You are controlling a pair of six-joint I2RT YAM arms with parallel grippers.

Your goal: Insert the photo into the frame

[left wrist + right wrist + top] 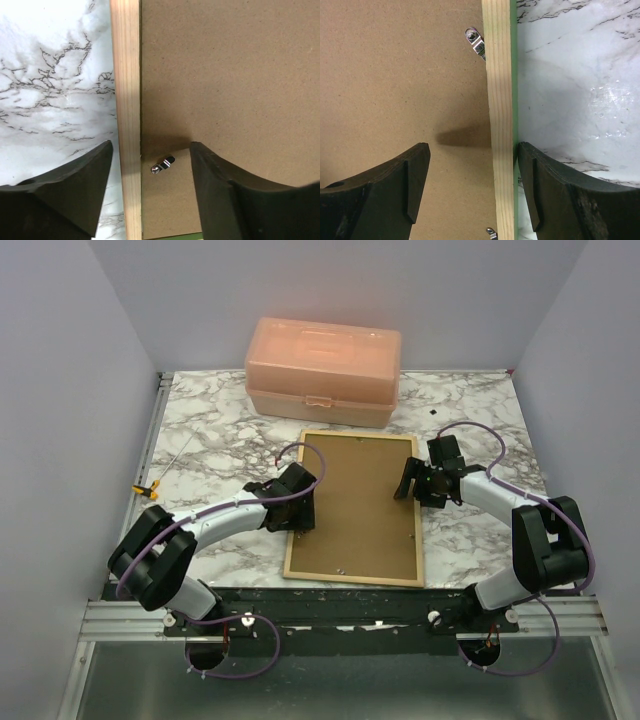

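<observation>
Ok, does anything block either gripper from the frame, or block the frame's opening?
Nothing blocks the grippers: the left gripper and right gripper each straddle a side rail of the frame. The brown backing board fills the opening, with metal clips at its edge.

This was a robot test cell in a lab, not a lived-in room. Plain pale walls (60, 440) closed the table (210, 430) in on three sides like a booth, with nothing hung on them. Two robot arms, the left arm (225, 520) and the right arm (500, 502), were bolted side by side to a metal rail (110, 615) at the near edge. Purple cables (240, 665) looped loose from their bases. The tabletop had a marble-patterned surface. Only a few things were on it: a peach plastic box (322, 370) at the back and a frame (350, 579) lying back up in the middle. The view from above took in the whole booth.
</observation>
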